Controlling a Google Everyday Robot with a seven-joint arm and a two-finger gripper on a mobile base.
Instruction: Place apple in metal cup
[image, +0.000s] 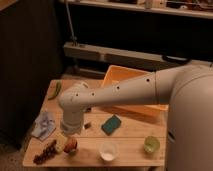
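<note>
The robot's single two-finger gripper (68, 140) hangs under the bulky white wrist at the front left of the light wooden table (130, 142), and whether it is wide or narrow cannot be told, since the wrist hides it. Right at the gripper, touching or nearly so, sits one small round orange-red apple (71, 145) with a separate pale yellow object on its left side; it sits in the dark-mouthed metal cup, and it is unclear whether the gripper grasps it. Just left of the gripper and a little nearer the table edge lies one dark bunch of grapes (44, 152). Up and to the left of the gripper is one crumpled pale blue cloth (45, 124). To the right of the gripper stands one white cup (108, 150), and farther right, well apart, one translucent green cup (151, 144). Up and right of the gripper lies one teal-green rectangular sponge (112, 124), with one small dark block (87, 126) between it and the wrist. Behind the arm rests one orange rectangular bin (120, 75). At the far left corner lies one long green vegetable (55, 90).
</note>
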